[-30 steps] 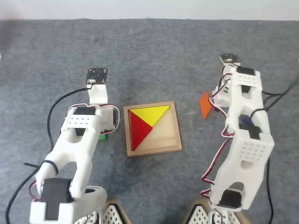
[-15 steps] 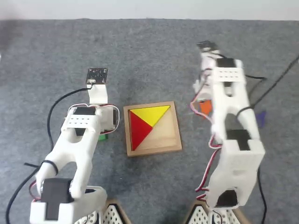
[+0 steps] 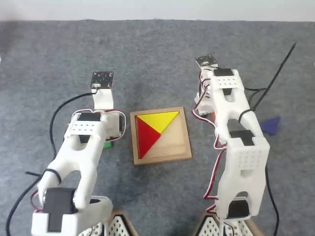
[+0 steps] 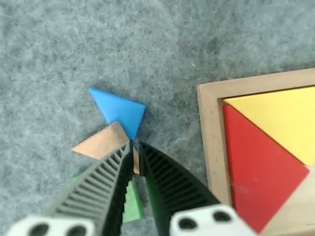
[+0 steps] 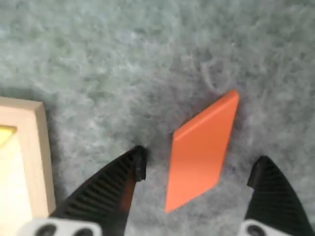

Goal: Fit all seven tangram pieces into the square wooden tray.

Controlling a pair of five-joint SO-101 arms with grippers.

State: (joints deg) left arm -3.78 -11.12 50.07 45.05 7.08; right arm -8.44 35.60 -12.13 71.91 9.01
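Currently | right jaws: wide, straddling orange parallelogram (image 5: pixel 202 150) on worktop (image 5: pixel 147 49), right of tray (image 3: pixel 162 158) | left jaws: narrow, over tan piece (image 4: pixel 101 143) just beside blue triangle (image 4: pixel 120 109).

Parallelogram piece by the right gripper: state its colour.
The parallelogram is orange, best seen in the right wrist view.

Red triangle (image 3: pixel 144 138), yellow triangle (image 3: pixel 160 120) in tray (image 3: pixel 175 141)
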